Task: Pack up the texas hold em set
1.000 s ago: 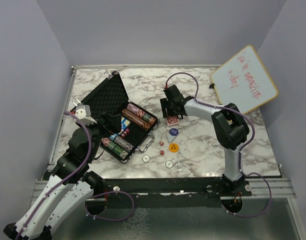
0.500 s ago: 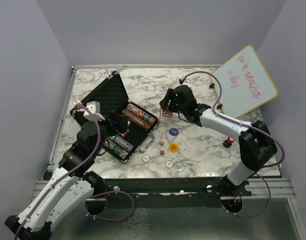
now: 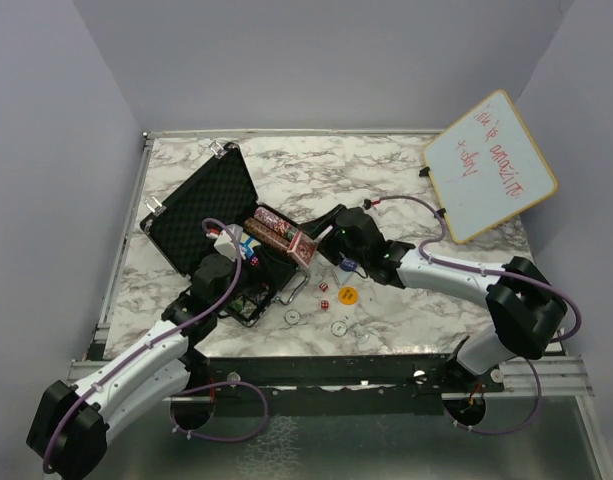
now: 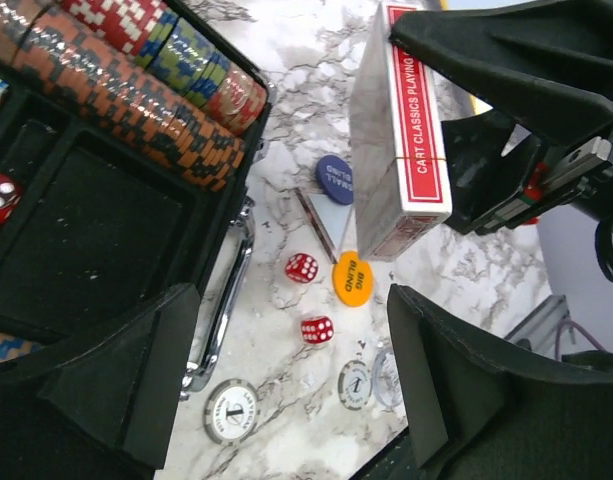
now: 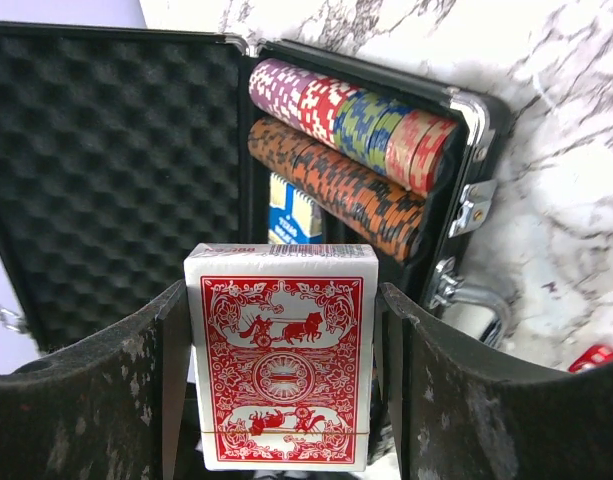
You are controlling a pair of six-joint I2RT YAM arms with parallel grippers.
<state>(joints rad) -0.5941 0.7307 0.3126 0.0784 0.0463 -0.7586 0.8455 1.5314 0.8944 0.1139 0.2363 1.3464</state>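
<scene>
Deck, jaw-flanked, now seemingly over case

"CART CLASSICS" on red deck, "BIG BLIND" on orange button

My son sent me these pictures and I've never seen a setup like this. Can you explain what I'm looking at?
These are two robot arms bolted to a marble table. The wide picture is from a camera above and behind them. The other two are from a camera on each wrist, so the dark shapes at the edges are that arm's own fingers. On the table lies an open black case with rows of poker chips inside. Beside it lie two red dice, an orange button, a blue button and pale round discs. A whiteboard stands at the far right. The right gripper holds a red card deck near the case; the left gripper is open and empty.
</scene>
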